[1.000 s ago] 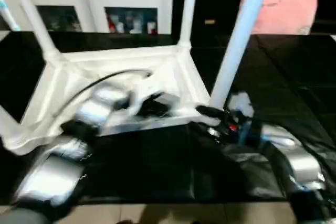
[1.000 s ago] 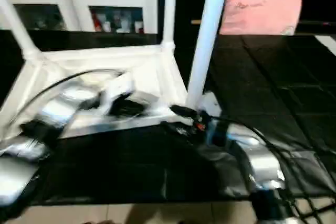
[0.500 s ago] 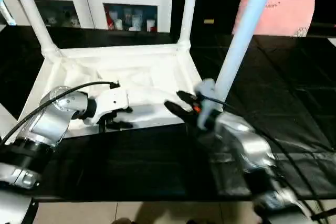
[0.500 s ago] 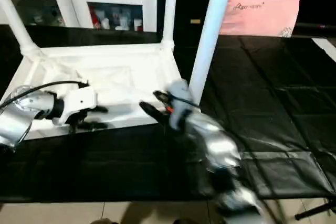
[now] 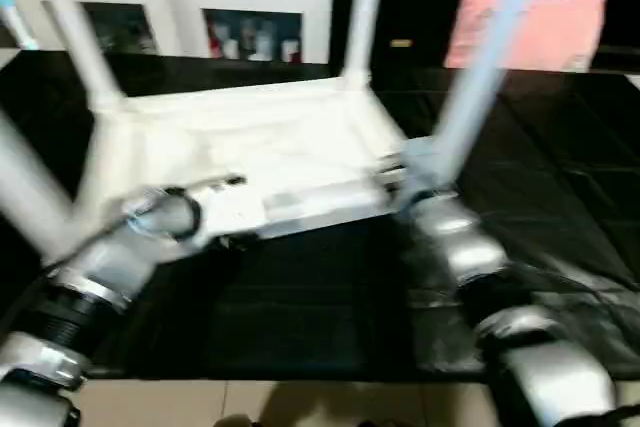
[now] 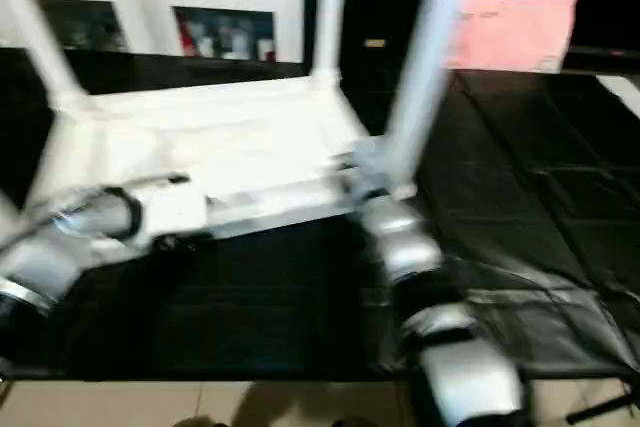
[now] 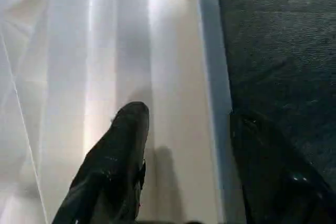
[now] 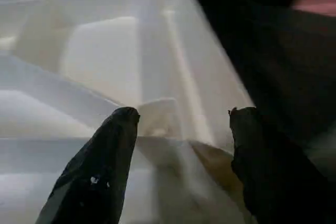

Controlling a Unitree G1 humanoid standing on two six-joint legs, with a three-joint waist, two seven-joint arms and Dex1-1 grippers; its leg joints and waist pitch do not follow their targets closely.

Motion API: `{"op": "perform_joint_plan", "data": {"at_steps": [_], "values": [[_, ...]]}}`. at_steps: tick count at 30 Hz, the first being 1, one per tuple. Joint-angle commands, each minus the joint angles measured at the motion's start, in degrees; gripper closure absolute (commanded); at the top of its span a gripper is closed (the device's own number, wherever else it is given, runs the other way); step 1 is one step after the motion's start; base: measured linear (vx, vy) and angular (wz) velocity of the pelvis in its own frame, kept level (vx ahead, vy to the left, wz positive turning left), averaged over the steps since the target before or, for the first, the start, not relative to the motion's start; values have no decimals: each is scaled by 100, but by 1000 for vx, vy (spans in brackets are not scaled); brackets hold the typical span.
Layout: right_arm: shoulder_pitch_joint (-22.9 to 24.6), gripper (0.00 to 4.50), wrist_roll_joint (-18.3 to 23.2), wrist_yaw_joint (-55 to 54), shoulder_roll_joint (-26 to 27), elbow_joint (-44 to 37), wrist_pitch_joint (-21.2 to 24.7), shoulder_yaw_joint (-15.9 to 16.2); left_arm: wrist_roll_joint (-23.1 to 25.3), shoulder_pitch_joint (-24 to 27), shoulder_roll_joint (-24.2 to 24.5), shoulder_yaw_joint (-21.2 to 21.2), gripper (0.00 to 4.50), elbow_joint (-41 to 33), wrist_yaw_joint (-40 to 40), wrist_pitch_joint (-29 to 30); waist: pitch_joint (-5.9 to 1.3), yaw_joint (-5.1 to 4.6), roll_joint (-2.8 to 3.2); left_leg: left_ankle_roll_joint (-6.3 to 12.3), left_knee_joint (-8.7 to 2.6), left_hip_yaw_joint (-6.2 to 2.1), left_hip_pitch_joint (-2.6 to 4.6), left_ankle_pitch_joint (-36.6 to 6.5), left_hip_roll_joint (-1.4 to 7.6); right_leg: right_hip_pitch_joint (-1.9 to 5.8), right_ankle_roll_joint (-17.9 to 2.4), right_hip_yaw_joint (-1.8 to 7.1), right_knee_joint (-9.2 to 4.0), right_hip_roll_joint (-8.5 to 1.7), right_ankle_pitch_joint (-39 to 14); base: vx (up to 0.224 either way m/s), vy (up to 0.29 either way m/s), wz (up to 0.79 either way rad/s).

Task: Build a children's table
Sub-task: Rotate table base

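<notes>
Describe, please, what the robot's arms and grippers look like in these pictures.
Both forearms are shiny silver cylinders with black bands at the joints. The left arm ends in a white wrist block, with a thin black cable looping over it. The right arm is silver and rounded too. The left gripper and right gripper each have two glossy black, tapered fingers with rounded tips.

Quick headcount: one white tabletop (image 5: 250, 137) lying upside down on the black mat, with four white legs sticking up out of it, nearest-right one (image 5: 480, 77) being the easiest to spot. Two silver robot arms reach in, so two grippers, left gripper (image 7: 184, 145) and right gripper (image 8: 181, 145). Behind that there's one white cabinet (image 5: 180, 7) and one pink pillow (image 5: 540, 32).
</notes>
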Motion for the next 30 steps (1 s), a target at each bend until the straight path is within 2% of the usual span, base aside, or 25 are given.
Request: {"op": "perform_joint_plan", "data": {"at_steps": [1, 2, 5, 7, 9, 10, 11, 12, 15, 16, 17, 18, 19, 20, 21, 22, 23, 24, 25, 26, 27, 30], "values": [[-58, 152, 13, -217, -236, 175, -52, -253, 123, -75, -17, 34, 178, 125, 256, -18, -423, -73, 95, -187, -416, -26, 84, -1211, 145, 274, -1094, 351, -295, -314, -1075, 0, 0, 0], [-127, 152, 21, -262, -441, 374, -164, -356, 140, -150, -124, 47, 178, 217, 428, -47, -431, -90, 83, -143, -407, -30, 66, -1197, 136, 292, -1102, 343, -297, -322, -1091, 0, 0, 0], [-164, 152, 31, -283, -554, 483, -226, -401, 124, -176, -179, 60, 178, 240, 486, -61, -431, -86, 65, -92, -393, -25, 59, -1236, 132, 297, -1117, 341, -317, -332, -1244, 0, 0, 0], [-251, 152, 77, -210, -803, 718, -368, -470, -83, -153, -364, 200, 178, 160, 522, -18, -429, -85, 63, -66, -383, -17, 72, -1251, 137, 279, -1109, 335, -334, -323, -1303, 0, 0, 0], [-297, 152, 74, 117, -924, 811, -510, -455, -545, -30, -591, 457, 178, -86, 504, 140, -442, -60, 76, -35, -369, -15, 61, -1187, 133, 289, -1162, 329, -316, -317, -1195, 0, 0, 0], [-282, 152, 53, 527, -960, 722, -620, -379, -1097, 177, -792, 772, 178, -452, 438, 352, -453, -65, 104, -35, -359, -18, 37, -1141, 136, 308, -1197, 330, -285, -325, -1070, 0, 0, 0], [-269, 152, 56, 663, -963, 671, -647, -353, -1261, 251, -842, 869, 178, -578, 411, 427, -464, -75, 69, 6, -346, -24, -19, -989, 151, 345, -1312, 329, -246, -337, -753, 0, 0, 0], [-263, 152, 59, 730, -964, 647, -663, -341, -1337, 289, -863, 915, 178, -639, 400, 465, -461, -87, 50, 99, -337, -13, -28, -970, 135, 334, -1357, 319, -241, -310, -699, 0, 0, 0], [-237, 152, 277, 1145, -918, 552, -662, -420, -1664, 480, -924, 1127, 178, -899, 361, 690, -440, -170, 43, 266, -328, -12, -48, -1088, 128, 335, -1313, 308, -292, -316, -1073, 0, 0, 0], [-159, 152, 388, 1429, -889, 365, -629, -407, -1876, 633, -920, 1291, 178, -1097, 317, 900, -438, -183, 62, 273, -320, -5, -43, -1136, 124, 331, -1301, 307, -303, -313, -1175, 0, 0, 0], [-61, 152, 472, 1673, -864, 157, -603, -368, -2052, 781, -878, 1438, 178, -1263, 251, 1069, -427, -209, 36, 267, -319, -12, -75, -1166, 129, 351, -1221, 308, -314, -318, -1343, 0, 0, 0], [153, 152, 552, 2028, -838, -231, -595, -264, -2274, 1039, -756, 1673, 178, -1546, 138, 1387, -405, -219, 29, 282, -317, -1, -43, -1234, 120, 295, -1126, 307, -366, -292, -1616, 0, 0, 0], [153, 152, 552, 2028, -838, -231, -595, -264, -2274, 1039, -756, 1673, 178, -1546, 138, 1387, -416, -213, 20, 292, -308, 1, -30, -1244, 127, 299, -1104, 317, -357, -299, -1636, 0, 0, 0], [523, 152, 719, 2402, -822, -850, -455, -134, -2497, 1318, -404, 1813, 178, -1808, -235, 1702, -402, -220, 13, 300, -327, -14, -58, -1195, 138, 302, -1048, 311, -358, -296, -1744, 0, 0, 0], [665, 152, 783, 2531, -818, -1086, -394, -89, -2581, 1418, -260, 1861, 178, -1895, -376, 1819, -387, -197, 22, 311, -341, -23, -34, -1219, 145, 291, -944, 320, -363, -288, -1846, 0, 0, 0], [871, 152, 868, 2698, -815, -1424, -305, -24, -2700, 1559, -45, 1924, 178, -2015, -582, 1988, -391, -208, 37, 327, -350, -29, -33, -1203, 149, 277, -934, 318, -361, -274, -1859, 0, 0, 0], [1052, 152, 921, 2834, -828, -1710, -248, 54, -2790, 1674, 143, 1974, 178, -2101, -755, 2103, -382, -189, 46, 330, -350, -19, 13, -1207, 146, 249, -948, 324, -372, -246, -1826, 0, 0, 0], [1219, 152, 946, 2970, -858, -1950, -219, 134, -2850, 1774, 318, 2023, 178, -2163, -889, 2192, -374, -188, 59, 319, -369, -26, 19, -1250, 162, 236, -971, 327, -367, -239, -1817, 0, 0, 0], [1408, 152, 992, 3133, -900, -2209, -169, 218, -2911, 1883, 509, 2084, 178, -2240, -1021, 2327, -371, -185, 51, 307, -378, -24, 29, -1275, 161, 227, -991, 326, -374, -228, -1805, 0, 0, 0], [1631, 152, 1130, 3377, -960, -2528, -12, 297, -2994, 2014, 729, 2163, 178, -2313, -1185, 2454, -360, -157, 81, 263, -394, -33, 64, -1406, 177, 208, -1017, 327, -378, -235, -1867, 0, 0, 0], [1737, 152, 1217, 3499, -989, -2687, 90, 330, -3034, 2077, 829, 2203, 178, -2341, -1268, 2499, -329, -161, 74, 242, -419, -39, 74, -1610, 179, 196, -986, 329, -402, -231, -2057, 0, 0, 0], [1990, 152, 1306, 3755, -1064, -3061, 267, 396, -3129, 2209, 982, 2296, 178, -2462, -1355, 2638, -308, -160, 87, 137, -451, -61, 88, -1838, 178, 188, -918, 346, -417, -234, -2242, 0, 0, 0]]}}
